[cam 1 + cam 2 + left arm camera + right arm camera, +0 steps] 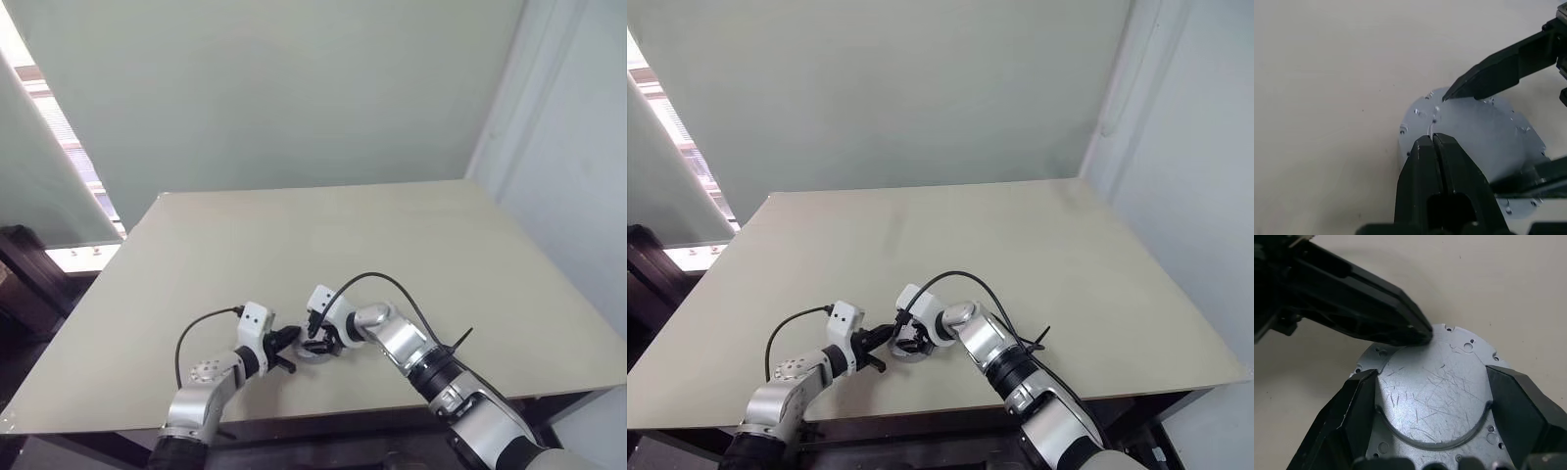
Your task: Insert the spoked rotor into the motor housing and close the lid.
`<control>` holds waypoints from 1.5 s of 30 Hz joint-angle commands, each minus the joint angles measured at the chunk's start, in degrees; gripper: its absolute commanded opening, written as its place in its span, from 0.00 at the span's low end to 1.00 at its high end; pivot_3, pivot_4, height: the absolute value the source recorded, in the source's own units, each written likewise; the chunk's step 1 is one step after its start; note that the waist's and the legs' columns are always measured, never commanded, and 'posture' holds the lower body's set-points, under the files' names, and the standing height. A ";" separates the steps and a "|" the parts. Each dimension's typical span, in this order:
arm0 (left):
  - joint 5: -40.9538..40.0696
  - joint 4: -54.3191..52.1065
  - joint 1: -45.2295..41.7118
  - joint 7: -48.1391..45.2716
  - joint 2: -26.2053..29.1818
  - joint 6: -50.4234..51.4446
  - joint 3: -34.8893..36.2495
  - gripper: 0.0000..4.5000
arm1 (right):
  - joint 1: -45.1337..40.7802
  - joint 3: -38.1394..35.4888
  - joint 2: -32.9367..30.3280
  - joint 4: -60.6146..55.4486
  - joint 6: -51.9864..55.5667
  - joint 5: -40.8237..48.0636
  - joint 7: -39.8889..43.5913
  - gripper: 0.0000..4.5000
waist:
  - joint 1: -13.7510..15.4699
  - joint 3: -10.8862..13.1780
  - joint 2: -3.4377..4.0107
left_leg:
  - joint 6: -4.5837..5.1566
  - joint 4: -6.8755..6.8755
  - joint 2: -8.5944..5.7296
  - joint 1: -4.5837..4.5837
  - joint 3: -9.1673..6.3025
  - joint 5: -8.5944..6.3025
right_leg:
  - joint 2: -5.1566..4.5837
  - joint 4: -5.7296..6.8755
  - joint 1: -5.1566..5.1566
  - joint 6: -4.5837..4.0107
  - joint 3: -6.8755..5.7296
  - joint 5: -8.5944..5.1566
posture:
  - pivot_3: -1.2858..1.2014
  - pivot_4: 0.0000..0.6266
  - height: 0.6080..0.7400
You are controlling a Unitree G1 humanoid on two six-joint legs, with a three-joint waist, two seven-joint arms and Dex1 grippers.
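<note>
A round grey metal part that I take for the motor housing (1449, 357) lies on the table with a scratched, closed face and a flange of small holes toward the cameras; no windings show. My right gripper (1431, 373) is closed around its raised middle, one finger against each side. My left gripper (1432, 139) is shut, and its tip (1420, 335) touches the flange's edge. In the head views both grippers meet over the part (315, 350) near the table's front edge. The spoked rotor and the lid are out of view.
The beige table (294, 235) stretches far ahead and to both sides. Its front edge lies just behind the grippers. Black cables (377, 279) loop from both wrists. A pale wall stands beyond the table's far edge.
</note>
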 commanded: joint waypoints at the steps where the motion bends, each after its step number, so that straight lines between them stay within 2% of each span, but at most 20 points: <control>1: 1.99 1.89 -0.21 -0.36 0.39 0.32 -1.68 0.00 | 1.52 1.31 -1.85 0.51 2.91 -1.38 0.22 0.72 | 0.02 -0.06 0.08 | 0.00 0.00 0.00 0.00 0.00 0.00 | 0.00 -0.01 0.00 0.00 0.00 0.00 | 0.52 0.00 1.00; 3: 2.00 1.97 -0.16 -0.54 0.42 0.35 -1.75 0.00 | 1.49 1.97 -2.38 -0.12 3.23 -1.40 1.30 0.88 | 0.01 -0.10 0.11 | 0.00 -0.01 -0.01 -0.01 -0.01 0.00 | -0.01 -0.01 0.00 0.01 0.00 -0.01 | 0.52 0.00 1.00; 5: 2.07 1.97 -0.08 -0.68 0.46 0.33 -1.82 0.00 | 1.74 1.88 -2.57 -0.94 3.88 -0.90 1.72 1.00 | -0.03 -0.16 0.09 | 0.00 -0.01 -0.01 0.00 0.00 0.00 | -0.01 -0.01 0.01 0.02 0.00 -0.01 | 0.52 0.00 1.00; 13: 2.41 2.53 -0.43 -1.07 0.52 0.42 -2.08 0.00 | 1.47 -1.23 -1.63 -1.55 4.71 1.33 1.26 1.00 | -0.05 -0.18 0.13 | -0.01 -0.08 0.06 0.48 0.03 -0.01 | 0.04 0.01 0.32 -0.12 0.01 -0.11 | 0.52 0.00 1.00; 23: 2.86 3.39 -1.06 -1.50 0.08 0.50 -2.39 0.00 | -0.81 -14.95 -0.31 -4.33 10.25 12.23 0.67 1.00 | -0.01 -0.17 0.13 | -0.01 -0.08 0.05 0.48 0.01 -0.01 | 0.03 0.00 0.41 -0.11 0.00 -0.11 | 0.52 0.00 1.00; 29: 2.99 3.51 -1.10 -1.69 -0.21 0.40 -2.68 0.00 | -2.50 -25.91 -0.41 -2.83 17.83 20.48 -1.33 1.00 | -0.02 -0.15 0.14 | -0.01 -0.11 0.04 0.38 0.03 0.00 | 0.03 -0.01 0.32 -0.10 0.02 -0.11 | 0.52 0.00 1.00; 35: 2.97 3.07 -0.73 -1.68 -0.37 0.36 -2.81 0.00 | -3.96 -37.68 -0.04 1.57 28.16 28.00 -6.91 1.00 | -0.01 -0.15 0.14 | 0.00 -0.17 0.04 0.29 0.03 0.00 | 0.03 -0.03 0.22 -0.10 0.02 -0.11 | 0.52 0.00 1.00; 39: 3.00 2.97 -0.62 -1.71 -0.35 0.31 -2.84 0.00 | -3.76 -41.22 -0.31 6.09 32.86 30.53 -8.94 1.00 | -0.02 -0.15 0.15 | 0.01 -0.17 0.03 0.21 0.07 0.00 | 0.02 -0.04 0.14 -0.10 0.04 -0.11 | 0.52 0.00 1.00; 45: 2.95 2.62 -0.37 -1.72 -0.30 0.33 -2.79 0.00 | -3.42 -45.23 0.86 12.03 34.22 33.22 -10.48 1.00 | -0.03 -0.15 0.16 | 0.04 -0.16 0.03 0.02 0.07 0.02 | 0.03 -0.04 -0.02 -0.10 0.04 -0.11 | 0.52 0.00 1.00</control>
